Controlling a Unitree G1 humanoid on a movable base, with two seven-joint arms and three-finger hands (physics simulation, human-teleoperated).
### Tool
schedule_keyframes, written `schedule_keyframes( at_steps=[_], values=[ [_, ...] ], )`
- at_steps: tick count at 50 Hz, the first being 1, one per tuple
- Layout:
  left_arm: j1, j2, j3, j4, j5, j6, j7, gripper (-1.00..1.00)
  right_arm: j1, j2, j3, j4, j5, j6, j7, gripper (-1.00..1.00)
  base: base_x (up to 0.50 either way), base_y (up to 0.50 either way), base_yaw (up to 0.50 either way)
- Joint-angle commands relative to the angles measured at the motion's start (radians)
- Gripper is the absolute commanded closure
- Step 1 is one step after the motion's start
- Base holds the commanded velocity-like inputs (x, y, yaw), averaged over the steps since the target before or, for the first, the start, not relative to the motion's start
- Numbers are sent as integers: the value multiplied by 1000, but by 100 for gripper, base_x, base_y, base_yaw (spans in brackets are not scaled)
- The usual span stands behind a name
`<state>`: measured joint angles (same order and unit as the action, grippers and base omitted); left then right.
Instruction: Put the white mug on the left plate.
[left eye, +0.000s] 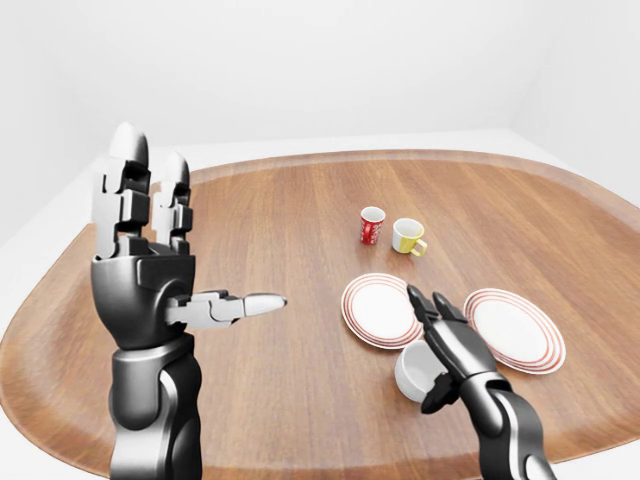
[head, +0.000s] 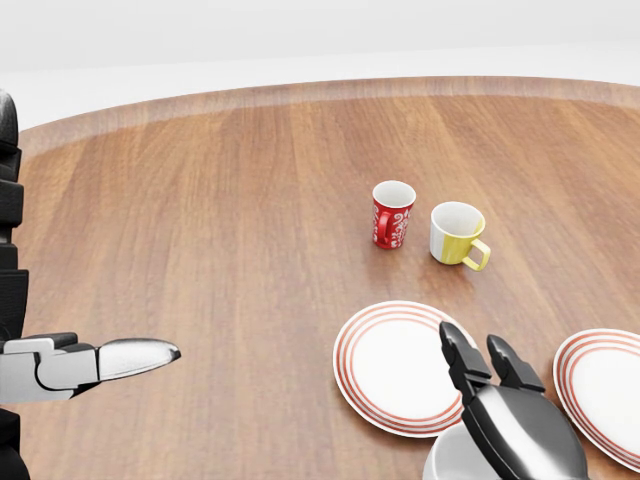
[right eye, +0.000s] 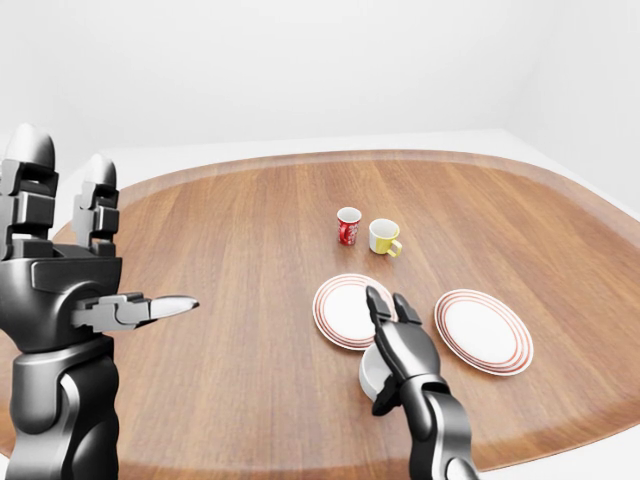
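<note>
The white mug (left eye: 409, 372) stands on the table just below the left plate (left eye: 375, 312), a white plate with red rings, in the left-eye view. My right hand (left eye: 428, 346) lies over the mug with its fingers (left eye: 418, 300) stretched out over the plate's lower right rim and its thumb down beside the mug. The fingers are not closed round it. My left hand (left eye: 195, 230) is raised at the left, open and empty, fingers up and thumb pointing right.
The right plate (left eye: 516, 331) lies to the right of my right hand. A red patterned mug (left eye: 372, 226) and a yellow-and-white mug (left eye: 407, 237) stand above the plates. All rest on a rounded wooden table (left eye: 280, 220) with a raised rim.
</note>
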<state>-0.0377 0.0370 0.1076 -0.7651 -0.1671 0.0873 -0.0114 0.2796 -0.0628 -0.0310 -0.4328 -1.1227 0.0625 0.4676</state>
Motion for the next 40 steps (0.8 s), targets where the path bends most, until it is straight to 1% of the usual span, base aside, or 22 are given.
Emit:
schedule_keyframes(
  at_steps=[1, 9, 16, 27, 40],
  values=[
    [1, 0, -1, -2, 1, 0, 0, -90, -8, -9, 11, 41, -7, -6, -15, -100, 0, 0, 0],
    [0, -1, 0, -2, 2, 0, 1, -89, -11, -12, 13, 59, -12, -10, -25, -100, 0, 0, 0],
    [4, -1, -2, -2, 3, 0, -1, -90, -24, -22, 9, 125, -18, -23, -63, -100, 0, 0, 0],
    [5, -1, -2, -1, 6, 0, -3, -90, -34, -30, 21, 171, -37, -28, -92, -100, 0, 0, 0],
    [2, -1, -1, -3, 6, 0, -2, -89, -34, -35, 33, 184, -57, -31, -101, -100, 0, 0, 0]
  ],
)
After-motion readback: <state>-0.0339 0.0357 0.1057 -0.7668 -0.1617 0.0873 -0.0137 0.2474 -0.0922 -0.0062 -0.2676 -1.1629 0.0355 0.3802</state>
